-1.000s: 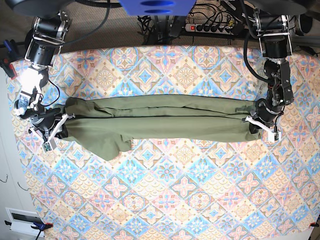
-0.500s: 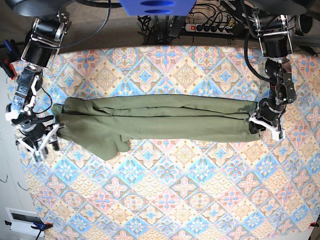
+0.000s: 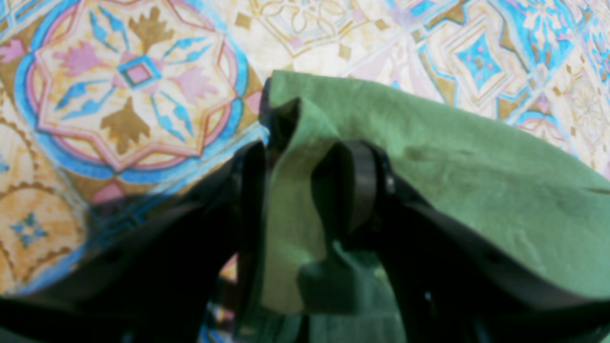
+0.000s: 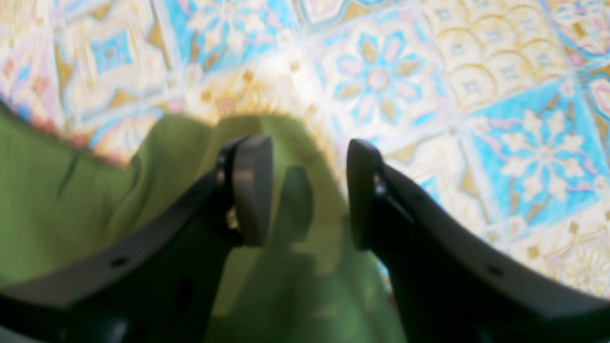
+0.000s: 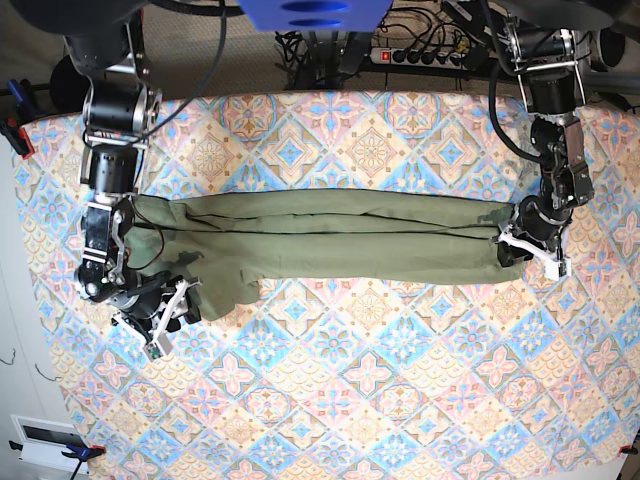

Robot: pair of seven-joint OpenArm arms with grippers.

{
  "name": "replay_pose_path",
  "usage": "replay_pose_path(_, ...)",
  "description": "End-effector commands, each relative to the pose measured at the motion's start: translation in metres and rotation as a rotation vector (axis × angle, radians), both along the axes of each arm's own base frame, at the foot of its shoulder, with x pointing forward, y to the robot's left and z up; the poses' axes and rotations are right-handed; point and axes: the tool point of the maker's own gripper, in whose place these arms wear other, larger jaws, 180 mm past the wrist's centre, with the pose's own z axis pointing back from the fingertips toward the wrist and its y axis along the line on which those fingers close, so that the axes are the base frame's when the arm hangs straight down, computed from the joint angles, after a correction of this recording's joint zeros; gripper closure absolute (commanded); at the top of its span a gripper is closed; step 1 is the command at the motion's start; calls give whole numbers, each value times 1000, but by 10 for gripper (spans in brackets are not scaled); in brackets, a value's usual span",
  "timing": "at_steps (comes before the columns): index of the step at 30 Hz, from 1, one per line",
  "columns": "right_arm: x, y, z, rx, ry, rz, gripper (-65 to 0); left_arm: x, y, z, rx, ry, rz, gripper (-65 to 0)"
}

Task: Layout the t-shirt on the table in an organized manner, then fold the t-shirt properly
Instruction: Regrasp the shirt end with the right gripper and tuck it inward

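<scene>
The olive-green t-shirt (image 5: 320, 240) lies as a long wrinkled band across the table (image 5: 380, 400), with a flap hanging toward the front at its left end. My left gripper (image 5: 508, 250) is part open at the shirt's right end. The left wrist view shows cloth (image 3: 452, 157) lying loose between its parted fingers, at the left gripper (image 3: 305, 190). My right gripper (image 5: 178, 303) is open at the shirt's lower left flap. In the right wrist view the right gripper (image 4: 307, 190) is spread just above the green cloth (image 4: 57, 200), holding nothing.
A power strip (image 5: 425, 55) and cables lie behind the table's back edge. A red clamp (image 5: 20, 135) sits at the table's left edge. A white box (image 5: 45, 440) lies off the front left corner.
My right gripper has left the shirt's far left end and moved toward the front and right, to the hanging flap. The shirt's left end has slackened. The left gripper has held its place.
</scene>
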Motion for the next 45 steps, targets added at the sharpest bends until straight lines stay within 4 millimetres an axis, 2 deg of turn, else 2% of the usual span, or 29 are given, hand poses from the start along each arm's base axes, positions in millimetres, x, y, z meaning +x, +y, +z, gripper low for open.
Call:
replay_pose_path(1,22,-10,29,28,-78,-24,-247,12,6,23,22,-70,-3,-247)
replay_pose_path(5,29,-8,12,116,-50,-61,-247,12,9,36,33,-107,3,-247)
replay_pose_path(12,29,7,-7,134,-14,-26,-247,13,9,36,33,-108,2,-247)
replay_pose_path(18,26,11,-12,133,-16,-12,-248,13,9,37,34,-109,2,-247)
replay_pose_path(26,9,7,-42,151,62,-38,-248,15,7,43,-38,-139,20,-247)
replay_pose_path(30,-8,7,-63,36,125,32,-242,15,7,44,-42,-141,21,-245)
replay_pose_path(32,-14,7,-71,1,145,54,-210,15,7,44,-42,-141,21,-244)
replay_pose_path(35,-17,7,-73,-9,159,59,-73,15,7,44,-44,-142,22,-244)
replay_pose_path(37,-13,6,-67,-36,157,71,0,15,7,45,-43,-143,22,-243)
replay_pose_path(39,-1,9,-46,-64,100,90,-7,15,14,48,-34,-148,32,-243)
replay_pose_path(42,-14,22,-37,-79,56,130,-7,15,23,52,-38,-161,60,-242)
replay_pose_path(45,-17,36,-9,-78,-10,165,-7,14,28,54,-38,-168,74,-242)
